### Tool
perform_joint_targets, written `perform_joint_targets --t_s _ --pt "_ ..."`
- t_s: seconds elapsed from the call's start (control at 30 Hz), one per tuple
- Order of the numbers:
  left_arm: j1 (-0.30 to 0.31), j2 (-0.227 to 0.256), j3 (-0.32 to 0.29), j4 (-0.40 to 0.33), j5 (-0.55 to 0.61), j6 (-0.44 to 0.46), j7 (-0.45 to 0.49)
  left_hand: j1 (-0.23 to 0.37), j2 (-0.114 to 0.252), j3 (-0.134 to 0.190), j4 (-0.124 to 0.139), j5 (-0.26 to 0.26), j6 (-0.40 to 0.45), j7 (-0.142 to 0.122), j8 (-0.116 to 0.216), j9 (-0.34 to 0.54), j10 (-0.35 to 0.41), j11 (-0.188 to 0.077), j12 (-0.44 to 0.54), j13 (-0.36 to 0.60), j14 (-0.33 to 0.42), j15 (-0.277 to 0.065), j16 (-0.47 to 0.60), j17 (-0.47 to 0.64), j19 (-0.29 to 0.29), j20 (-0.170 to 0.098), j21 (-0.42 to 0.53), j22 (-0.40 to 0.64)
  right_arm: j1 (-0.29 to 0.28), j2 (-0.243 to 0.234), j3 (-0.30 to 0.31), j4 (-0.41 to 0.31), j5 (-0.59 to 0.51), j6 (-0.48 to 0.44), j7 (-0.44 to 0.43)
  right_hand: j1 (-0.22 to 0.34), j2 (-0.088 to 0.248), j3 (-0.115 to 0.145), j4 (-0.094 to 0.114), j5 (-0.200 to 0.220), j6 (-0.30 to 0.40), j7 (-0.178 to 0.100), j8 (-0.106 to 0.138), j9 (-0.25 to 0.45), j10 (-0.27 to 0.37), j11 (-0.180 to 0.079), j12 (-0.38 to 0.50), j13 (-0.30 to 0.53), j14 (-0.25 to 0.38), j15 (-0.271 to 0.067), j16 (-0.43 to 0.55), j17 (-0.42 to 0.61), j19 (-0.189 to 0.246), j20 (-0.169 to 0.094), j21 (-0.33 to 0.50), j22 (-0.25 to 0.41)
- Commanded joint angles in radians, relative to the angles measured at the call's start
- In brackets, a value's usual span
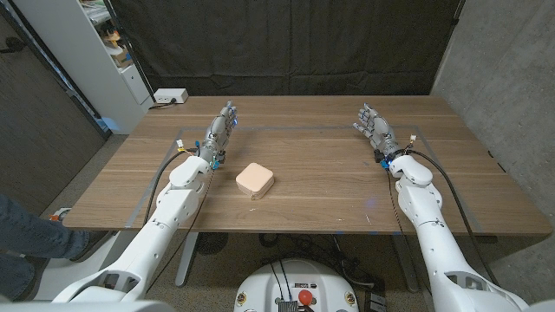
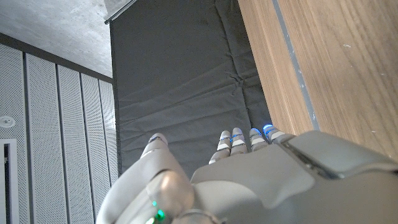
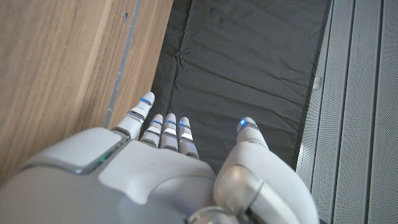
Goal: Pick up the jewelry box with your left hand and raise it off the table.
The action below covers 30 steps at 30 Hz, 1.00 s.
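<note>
left hand [image 1: 221,128] empty, fingers extended, right hand [image 1: 374,125] likewise

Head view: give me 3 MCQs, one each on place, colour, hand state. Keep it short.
1. Where is the jewelry box?
A. beside the left forearm, between the arms
B. under the right hand
C. at the table's far edge

2. What colour is the jewelry box?
A. black
B. pale beige
C. blue

3. What is the left hand doing?
A. gripping the box
B. pressing on the box
C. open, apart from the box

Key: 1 A, it sits just right of the left forearm. 2 B, light tan lid. 3 C, its fingers are extended beyond the box.
</note>
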Motion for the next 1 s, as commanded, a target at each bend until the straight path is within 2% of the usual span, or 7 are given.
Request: perform_joint_targets --t_s 0.03,0.37,1.0 --pt "0.02 -0.02 -0.035 -0.036 0.036 0.017 -0.015 0.011 0.006 0.006 -0.003 0.004 -0.004 0.002 0.0 0.002 -0.007 -0.001 0.002 0.003 -0.002 0.003 0.007 0.003 -0.002 0.008 0.002 0.003 0.009 0.077 0.095 -0.006 -0.083 -0.008 0.062 0.009 0.0 0.002 -0.002 0.005 0.007 -0.001 0.006 0.002 0.004 0.003 0.006 0.002 0.001 0.01 0.006 0.001 0.003 0.006 0.005 0.003" --pt "0.036 -0.025 -0.047 -0.059 0.04 0.025 -0.028 0.011 0.007 0.006 -0.005 0.004 -0.002 0.003 0.001 0.002 -0.005 -0.001 0.003 0.003 0.001 0.003 0.008 0.003 -0.002 0.01 0.002 0.003 0.016 0.099 0.127 -0.014 -0.109 -0.015 0.085 0.009 0.0 0.0 -0.002 0.004 0.006 -0.003 0.006 0.002 0.003 0.001 0.006 0.002 0.001 0.01 0.006 0.001 0.003 0.006 0.005 0.003" --pt "0.088 -0.006 -0.076 -0.152 0.052 0.063 -0.007 0.012 0.009 0.006 -0.007 0.003 -0.002 0.004 0.001 0.002 -0.004 -0.003 0.003 0.003 0.003 0.005 0.008 0.003 -0.002 0.014 0.002 0.003 0.022 0.116 0.154 -0.016 -0.122 -0.009 0.114 0.009 0.0 -0.004 -0.002 0.004 0.007 -0.003 0.006 0.002 0.004 0.002 0.006 0.002 0.002 0.009 0.007 0.0 0.003 0.007 0.006 0.003"
